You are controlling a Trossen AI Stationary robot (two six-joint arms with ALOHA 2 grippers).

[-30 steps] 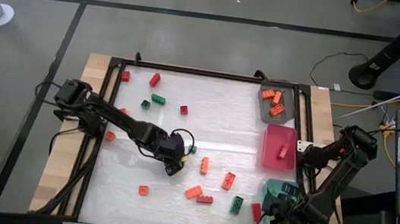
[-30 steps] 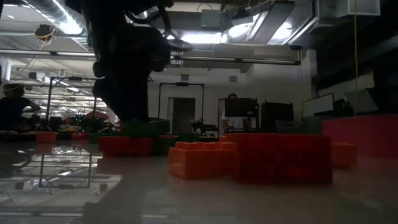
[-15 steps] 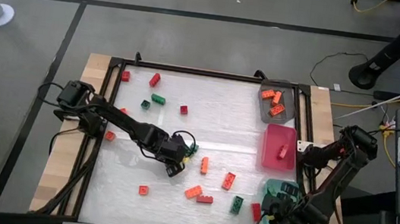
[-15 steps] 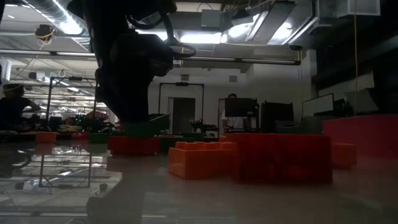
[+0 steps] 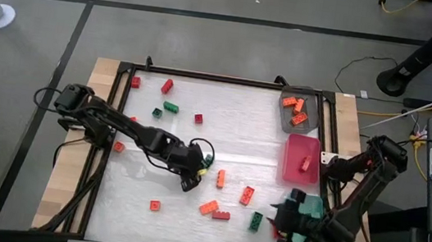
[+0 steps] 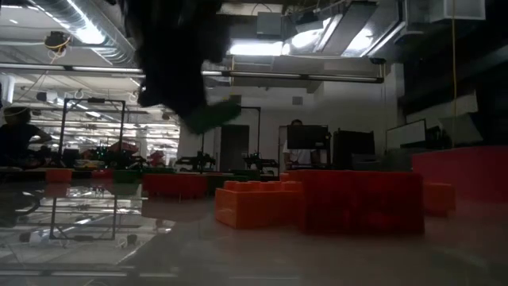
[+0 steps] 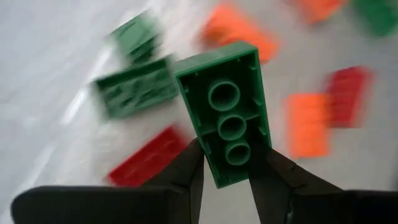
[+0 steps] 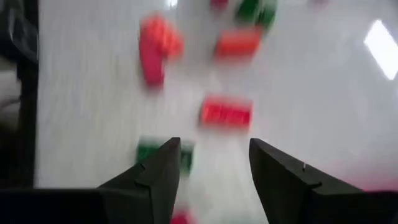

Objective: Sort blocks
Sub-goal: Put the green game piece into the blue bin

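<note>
Red, orange and green blocks lie scattered on the white table top, among them a red one [image 5: 167,85] and an orange one [image 5: 220,179]. My left gripper [image 5: 195,174] is near the table's middle, shut on a green block [image 7: 227,118], which hangs above the table in the low view [image 6: 213,115]. My right gripper [image 8: 214,168] is at the near right [image 5: 285,220], beside the teal tray [image 5: 313,207]. It is open over bare table, with a green block [image 8: 149,152] beside one finger. My left gripper pinches the green block by its two long sides, at the end nearer the wrist [image 7: 217,171], between its two fingers. The fingers slant down from the table's left and lie along the block. The block is lifted clear and tilted, its hollow underside facing the wrist camera.
A grey tray [image 5: 309,122] with orange blocks stands at the far right. A pink tray [image 5: 292,159] with one red block is in front of it. A red block [image 6: 361,201] and an orange one [image 6: 258,203] lie close to the low camera. A black frame [image 5: 205,76] edges the table.
My left gripper has shut on the green block and risen, lifting it clear of the table and tipping it. My right gripper has turned at the wrist and swung a little toward the table's left, out over the table top.
</note>
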